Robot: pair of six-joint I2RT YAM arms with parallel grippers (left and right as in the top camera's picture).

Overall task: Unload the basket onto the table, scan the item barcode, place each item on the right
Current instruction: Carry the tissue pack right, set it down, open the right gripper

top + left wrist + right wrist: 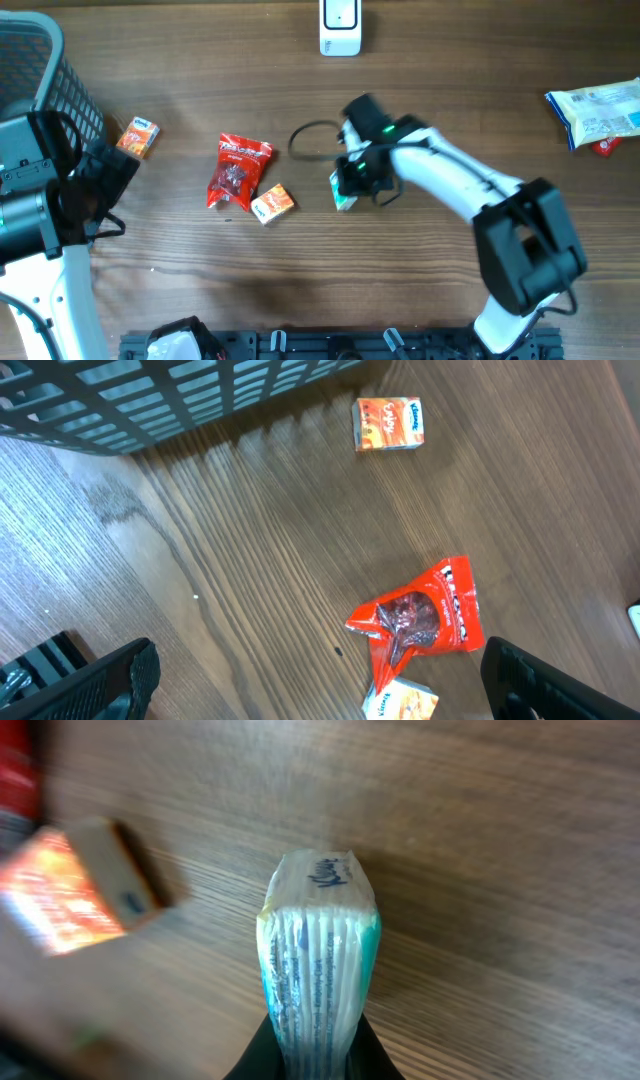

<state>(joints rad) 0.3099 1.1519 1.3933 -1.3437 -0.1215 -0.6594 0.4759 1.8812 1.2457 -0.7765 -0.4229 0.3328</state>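
The right arm (pixel 450 175) is showing white curved links joined by bulky black housings — a small green light (pixel 384 129) is glowing near its wrist, with a thin black cable (pixel 293 141) looping alongside. The left arm (pixel 40 205) is wearing matching white-and-black casing, its fingers (pixel 110 680) matte black.

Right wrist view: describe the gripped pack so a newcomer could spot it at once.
On the wooden table, below the white device at the overhead view's top edge, the right gripper is shut on a small plastic-wrapped tissue pack. Unlike the orange box and red crinkly packet beside it, it is teal and white.
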